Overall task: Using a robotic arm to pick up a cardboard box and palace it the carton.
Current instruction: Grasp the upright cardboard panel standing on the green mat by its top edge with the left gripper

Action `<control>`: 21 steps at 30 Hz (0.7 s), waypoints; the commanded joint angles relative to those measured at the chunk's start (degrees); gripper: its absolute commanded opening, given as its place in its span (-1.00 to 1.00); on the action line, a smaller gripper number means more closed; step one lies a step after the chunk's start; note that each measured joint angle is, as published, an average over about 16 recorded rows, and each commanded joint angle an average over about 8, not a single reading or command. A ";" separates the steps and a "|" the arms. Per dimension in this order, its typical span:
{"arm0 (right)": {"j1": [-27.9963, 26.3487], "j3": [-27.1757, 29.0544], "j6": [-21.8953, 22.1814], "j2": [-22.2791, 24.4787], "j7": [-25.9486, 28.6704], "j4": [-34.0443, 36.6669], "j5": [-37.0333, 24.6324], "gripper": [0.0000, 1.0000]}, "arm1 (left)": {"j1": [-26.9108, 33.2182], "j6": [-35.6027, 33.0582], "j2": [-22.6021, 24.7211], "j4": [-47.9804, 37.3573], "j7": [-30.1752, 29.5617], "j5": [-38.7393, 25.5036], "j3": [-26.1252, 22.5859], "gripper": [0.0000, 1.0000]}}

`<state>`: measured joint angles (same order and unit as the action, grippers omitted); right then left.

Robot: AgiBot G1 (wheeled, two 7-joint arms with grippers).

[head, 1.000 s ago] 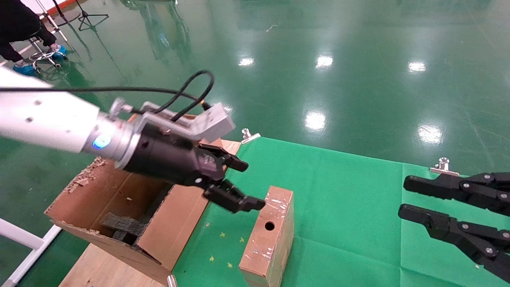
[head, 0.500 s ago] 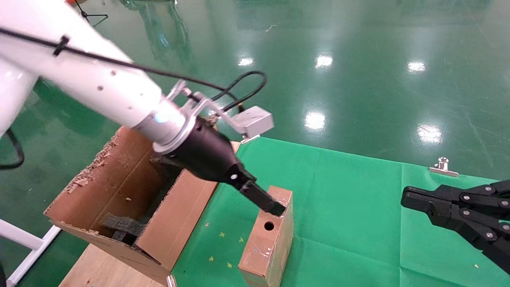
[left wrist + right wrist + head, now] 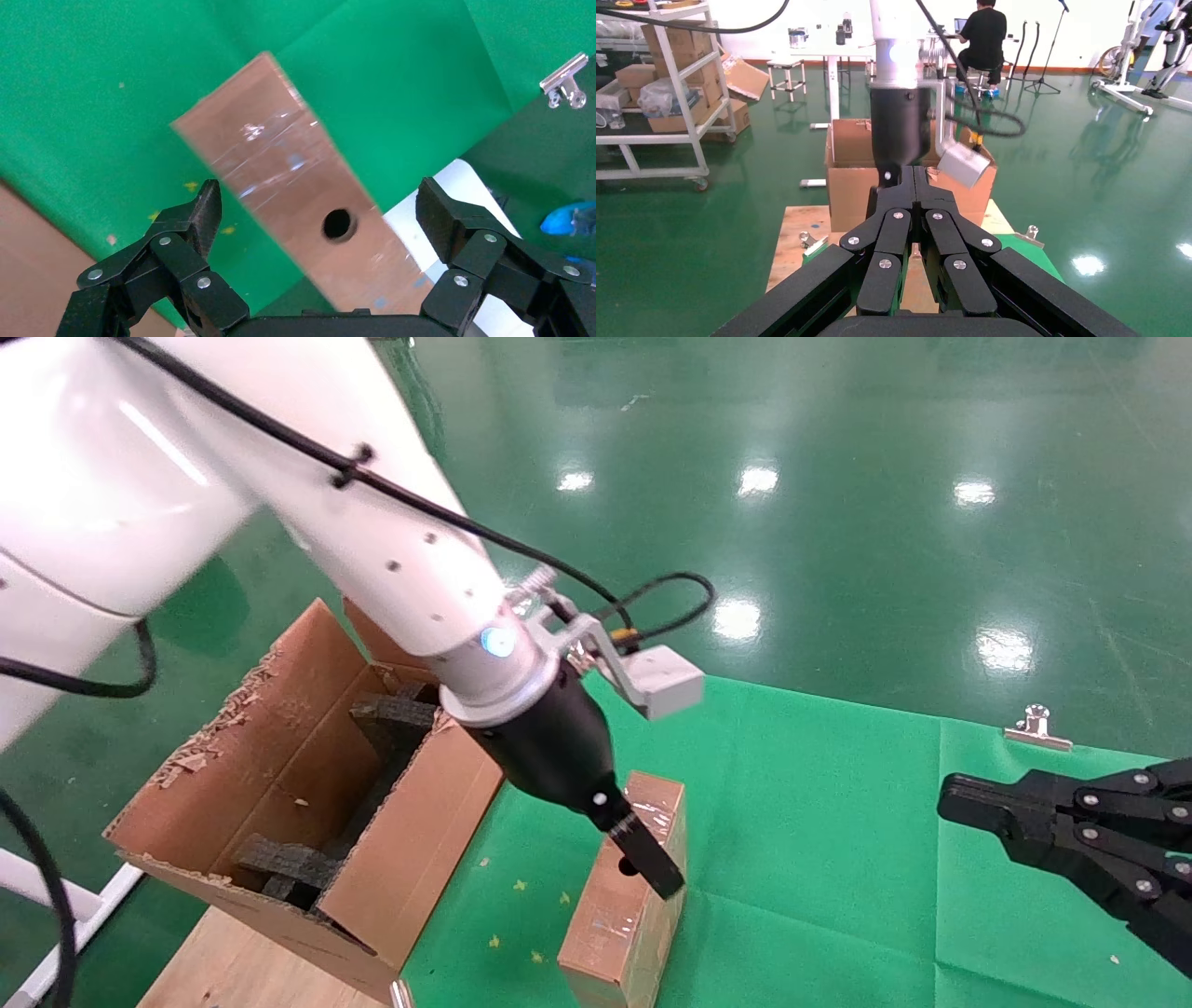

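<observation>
Head view: one cardboard box [image 3: 624,896], one carton [image 3: 279,803].

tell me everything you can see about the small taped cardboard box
The cardboard box is small, narrow and oblong, of brown card under shiny clear tape, with one round hole in a long face. It lies on the green cloth, right of the carton. The left gripper hangs over it, jaws open on either side, not yet closed on it.

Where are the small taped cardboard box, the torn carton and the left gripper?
cardboard box [image 3: 619,919], head view: hole-bearing upper face.
carton [image 3: 410,845], head view: near side wall.
left gripper [image 3: 320,210], left wrist view: between its spread fingertips, over the box.
</observation>
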<state>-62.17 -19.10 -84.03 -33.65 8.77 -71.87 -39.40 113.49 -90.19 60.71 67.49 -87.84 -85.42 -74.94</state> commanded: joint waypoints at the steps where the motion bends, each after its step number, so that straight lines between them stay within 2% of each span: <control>1: 0.00 0.00 0.00 0.00 0.00 0.00 0.00 -1.00 | 0.14 0.35 1.26 -0.48 -0.94 0.35 -1.74 1.00; 9: 0.00 -0.01 0.00 0.00 0.00 0.00 0.00 -1.00 | -0.31 0.50 4.81 -3.41 -0.37 0.06 -5.04 1.00; 10: 0.00 0.00 0.00 0.00 0.00 0.00 0.01 -0.90 | -0.30 0.50 5.11 -3.63 -0.19 0.03 -5.42 1.00; 15: 0.01 0.00 0.01 0.01 -0.01 0.01 0.01 0.35 | -0.14 0.61 5.84 -4.18 0.29 -0.14 -6.58 1.00; 17: 0.02 0.00 0.02 0.01 -0.01 0.02 0.02 0.85 | -0.09 0.67 5.97 -4.31 0.35 -0.18 -6.82 0.69; 18: 0.02 0.00 0.02 0.01 -0.01 0.02 0.02 1.00 | -0.08 0.67 5.94 -4.30 0.35 -0.19 -6.79 0.44; 21: 0.02 0.00 0.02 0.01 -0.01 0.02 0.02 1.00 | -0.08 0.64 5.84 -4.22 0.32 -0.17 -6.62 -0.31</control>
<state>-62.15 -19.10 -84.01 -33.64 8.76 -71.85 -39.39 113.40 -89.56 66.55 63.28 -87.52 -85.59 -81.55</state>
